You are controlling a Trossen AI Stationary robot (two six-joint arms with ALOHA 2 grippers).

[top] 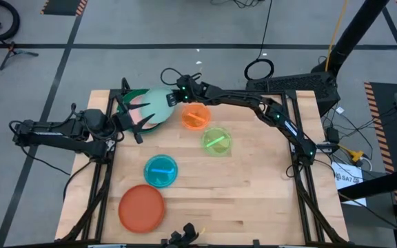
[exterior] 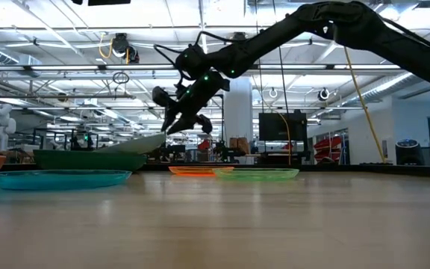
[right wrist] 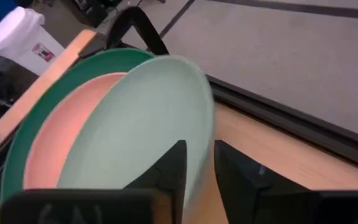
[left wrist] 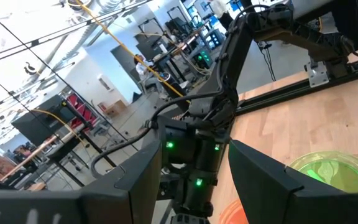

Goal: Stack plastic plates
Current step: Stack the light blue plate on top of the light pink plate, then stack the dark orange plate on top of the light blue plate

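Note:
A pale mint plate (top: 156, 107) (right wrist: 142, 124) lies tilted on a pink plate (right wrist: 67, 124), which sits inside a dark green plate (top: 126, 96) (exterior: 88, 158) at the table's far left. My right gripper (top: 174, 98) (right wrist: 199, 171) is opening at the mint plate's right edge. My left gripper (top: 138, 120) (left wrist: 194, 146) stands open at the stack's left near side, and no touch shows. A small orange plate (top: 196, 115), a lime plate (top: 217, 140), a cyan plate (top: 160, 171) and a red-orange plate (top: 142, 207) lie flat on the table. My right gripper has the mint plate's rim (right wrist: 199, 142) between its two fingers, on the side that faces the orange plate. It comes from the table's right, slanting down. That side of the plate (exterior: 151, 139) is raised, and the opposite edge rests on the stack.
The orange and lime plates lie just right of the stack, under the right arm. The cyan and red-orange plates sit toward the near left. Bare wood shows on the near right (top: 253, 200). Black frame rails run along the table's edges (top: 302, 186).

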